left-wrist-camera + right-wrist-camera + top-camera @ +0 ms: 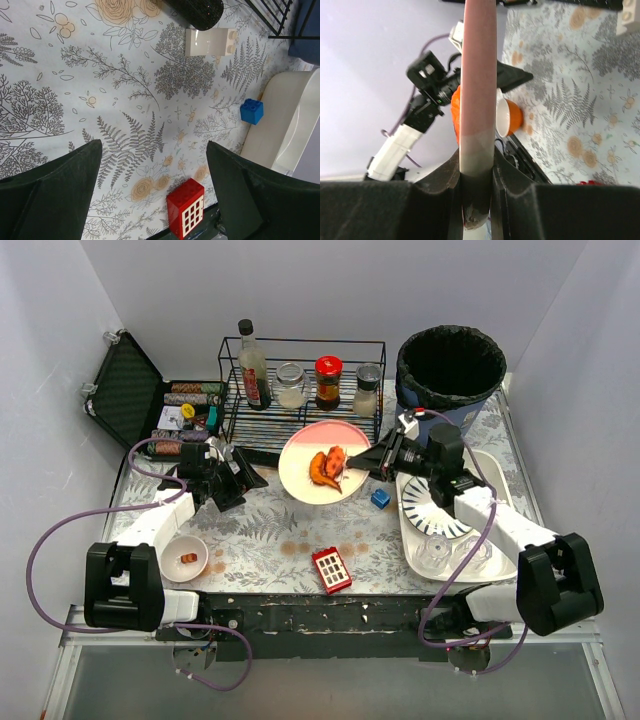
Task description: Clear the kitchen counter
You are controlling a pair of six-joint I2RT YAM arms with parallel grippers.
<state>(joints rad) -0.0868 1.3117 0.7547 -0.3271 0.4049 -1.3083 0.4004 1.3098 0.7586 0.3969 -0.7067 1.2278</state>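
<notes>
The kitchen counter [280, 525] is the big flat top with grey ferns and flowers, and it fills the middle of the top view, with brown spots near the front. A pink plate [300, 455] is held up over it, tilted, with orange-brown food [328, 466] on it; I cannot tell what the food is. The right gripper [372, 460] is pinching the plate's edge. From the right wrist the plate [477, 75] shows only as a thin edge squeezed between the fingers, and most of the food is hidden. The left gripper [154, 147] has its fingers spread wide with nothing between them, above bare counter. A red block [331, 569] lies near the front and a blue block [380, 498] sits just beside a white tub [408, 540], which is cut off in the left wrist view. A small white bowl [184, 558] holds something brown, too small to make out.
</notes>
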